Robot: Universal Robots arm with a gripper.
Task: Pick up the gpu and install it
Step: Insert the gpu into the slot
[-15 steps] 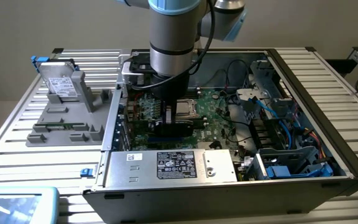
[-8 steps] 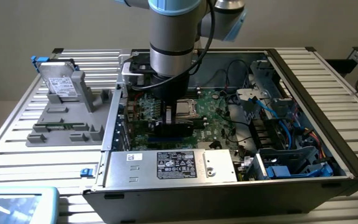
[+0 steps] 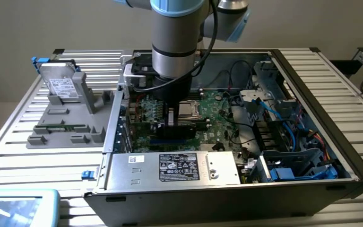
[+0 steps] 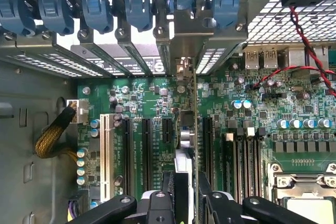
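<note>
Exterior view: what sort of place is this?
Probably a robotics lab bench for computer assembly: an open case lies on a slatted table, a robot arm holds a gpu inside it, and a grey rack carries parts.

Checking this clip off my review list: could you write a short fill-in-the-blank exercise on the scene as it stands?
1. The gripper holds the gpu over the green ____ inside the case.
2. The grey hard drive stands in a holder on the exterior view's ____ of the case.
3. The case lies with its upper side ____, so its inside shows.
Missing words: motherboard; left; open.
</note>
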